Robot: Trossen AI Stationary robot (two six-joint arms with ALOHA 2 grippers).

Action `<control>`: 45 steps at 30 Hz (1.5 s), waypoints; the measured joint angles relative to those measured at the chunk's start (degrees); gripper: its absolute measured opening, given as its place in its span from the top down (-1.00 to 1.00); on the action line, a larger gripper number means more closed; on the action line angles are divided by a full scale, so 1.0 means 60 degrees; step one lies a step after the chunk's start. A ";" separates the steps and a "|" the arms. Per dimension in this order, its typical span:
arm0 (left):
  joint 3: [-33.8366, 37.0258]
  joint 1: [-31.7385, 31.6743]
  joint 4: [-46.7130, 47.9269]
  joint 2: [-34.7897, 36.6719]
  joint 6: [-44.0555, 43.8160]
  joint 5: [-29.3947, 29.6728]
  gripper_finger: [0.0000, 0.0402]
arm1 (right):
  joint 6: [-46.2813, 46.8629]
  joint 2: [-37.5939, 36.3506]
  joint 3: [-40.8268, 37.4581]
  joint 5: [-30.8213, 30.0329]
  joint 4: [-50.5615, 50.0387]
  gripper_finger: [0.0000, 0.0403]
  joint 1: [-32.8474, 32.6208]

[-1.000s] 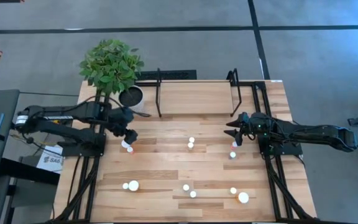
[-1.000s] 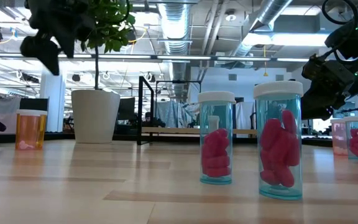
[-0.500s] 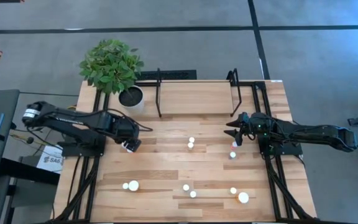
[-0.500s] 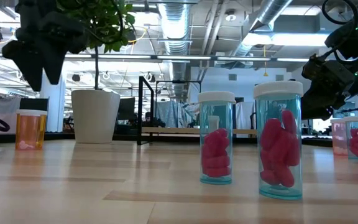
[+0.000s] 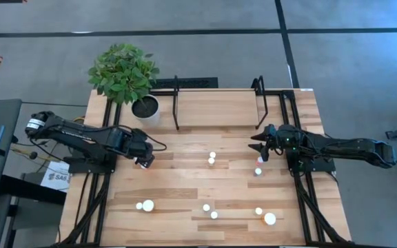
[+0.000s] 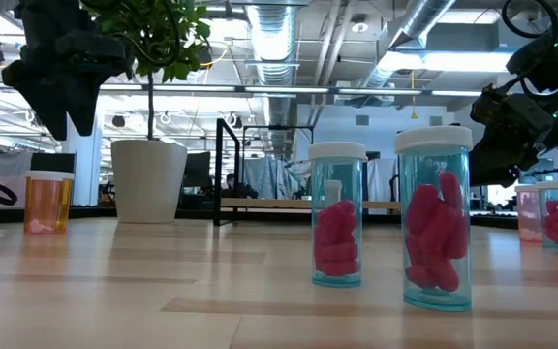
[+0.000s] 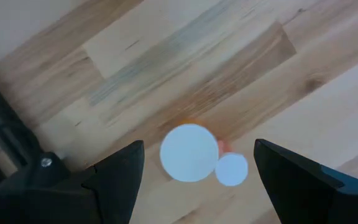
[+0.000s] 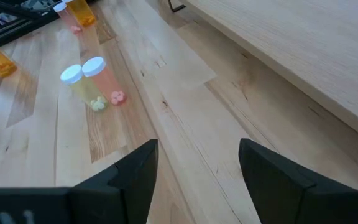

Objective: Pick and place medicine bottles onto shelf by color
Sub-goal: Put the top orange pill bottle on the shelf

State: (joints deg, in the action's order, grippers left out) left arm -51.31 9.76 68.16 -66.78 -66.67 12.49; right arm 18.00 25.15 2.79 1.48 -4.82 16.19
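1. Bottles: my left tool [image 7: 194,171] hangs spread wide, empty, directly above an upright orange bottle [image 7: 188,152] near the plant pot [image 5: 145,107], its long axis vertical.
2. Right tool [image 8: 194,165], released, waits by the shelf [image 5: 216,109].

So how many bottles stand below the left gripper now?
2, below the open left gripper: a wide-capped bottle and a small-capped bottle close beside it. The fingers may hide more. The right gripper waits near the shelf.
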 joint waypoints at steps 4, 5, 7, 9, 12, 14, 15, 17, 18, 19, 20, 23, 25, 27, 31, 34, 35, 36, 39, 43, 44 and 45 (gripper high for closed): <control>0.0254 0.0000 0.0013 0.0007 -0.0499 -0.0109 -0.45 | 0.0000 0.0004 0.0000 0.0001 0.0010 -0.24 0.0000; 0.0379 0.0017 -0.0120 0.0007 -0.0667 -0.0123 -0.45 | 0.0000 0.0002 0.0000 0.0002 0.0010 -0.24 0.0003; 0.0649 0.0105 -0.0585 0.0007 -0.1024 -0.0116 -0.45 | 0.0000 0.0002 0.0000 0.0000 0.0014 -0.24 -0.0001; 0.0877 0.0200 -0.0887 0.0004 -0.1220 -0.0055 -0.45 | 0.0000 0.0000 0.0000 0.0001 0.0014 -0.24 0.0002; 0.1127 0.0271 -0.1274 0.0006 -0.1411 -0.0032 -0.45 | 0.0000 0.0000 0.0000 0.0004 0.0018 -0.24 -0.0001; 0.1273 0.0273 -0.1332 0.0004 -0.1525 -0.0081 -0.45 | 0.0000 0.0002 0.0000 0.0000 0.0018 -0.24 0.0001; 0.1327 0.0273 -0.1346 0.0004 -0.1583 -0.0122 -0.45 | 0.0000 0.0001 0.0000 0.0001 0.0018 -0.24 0.0000; 0.1433 0.0273 -0.1376 0.0004 -0.1685 -0.0165 -0.45 | -0.0002 0.0002 0.0000 0.0002 0.0021 -0.24 0.0003; 0.1483 0.0273 -0.1374 0.0004 -0.1752 -0.0189 -0.45 | 0.0000 0.0002 0.0000 0.0000 0.0018 -0.24 0.0000; 0.1530 0.0273 -0.1382 0.0004 -0.1796 -0.0195 -0.45 | 0.0000 0.0002 0.0000 0.0001 0.0019 -0.24 0.0001; 0.1563 0.0273 -0.1376 0.0004 -0.1826 -0.0194 -0.45 | 0.0000 0.0001 0.0000 0.0000 0.0018 -0.24 0.0003; 0.1650 0.0273 -0.1463 0.0004 -0.1829 -0.0173 -0.45 | 0.0000 0.0004 0.0000 0.0000 0.0018 -0.24 0.0003; 0.1797 0.0273 -0.1660 0.0004 -0.1833 -0.0196 -0.45 | 0.0000 0.0004 0.0000 0.0000 0.0018 -0.24 -0.0001; 0.1979 0.0273 -0.1950 0.0007 -0.1862 -0.0319 -0.45 | 0.0000 0.0002 0.0000 0.0001 0.0018 -0.24 0.0001; 0.2215 0.0273 -0.2247 0.0004 -0.1865 -0.0495 -0.45 | 0.0000 0.0004 0.0000 0.0000 0.0018 -0.24 0.0003; 0.2213 0.0273 -0.2278 0.0007 -0.1864 -0.0482 -0.45 | 0.0000 0.0004 0.0000 0.0000 0.0020 -0.24 0.0002; 0.2215 0.0273 -0.2281 0.0007 -0.1828 -0.0479 -0.45 | 0.0000 0.0001 0.0000 0.0002 0.0021 -0.24 0.0002; 0.2215 0.0273 -0.2283 0.0007 -0.1780 -0.0473 -0.45 | 0.0000 0.0001 0.0000 0.0000 0.0019 -0.24 -0.0001; 0.2215 0.0273 -0.2290 0.0007 -0.1752 -0.0473 -0.45 | 0.0000 0.0000 0.0000 0.0003 0.0018 -0.24 0.0000; 0.2214 0.0276 -0.2355 0.0007 -0.1502 -0.0366 -0.45 | 0.0000 0.0000 0.0000 0.0000 0.0021 -0.24 0.0001; 0.2215 0.0273 -0.2363 0.0007 -0.1403 -0.0256 -0.45 | 0.0000 0.0004 0.0000 0.0001 0.0018 -0.24 0.0001; 0.2215 0.0274 -0.2360 0.0007 -0.1337 -0.0197 -0.45 | -0.0001 0.0003 0.0000 0.0000 0.0018 -0.24 0.0001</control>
State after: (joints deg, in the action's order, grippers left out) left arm -38.02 11.40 54.00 -66.74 -74.70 11.31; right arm 17.99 25.16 2.79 1.48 -4.71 16.20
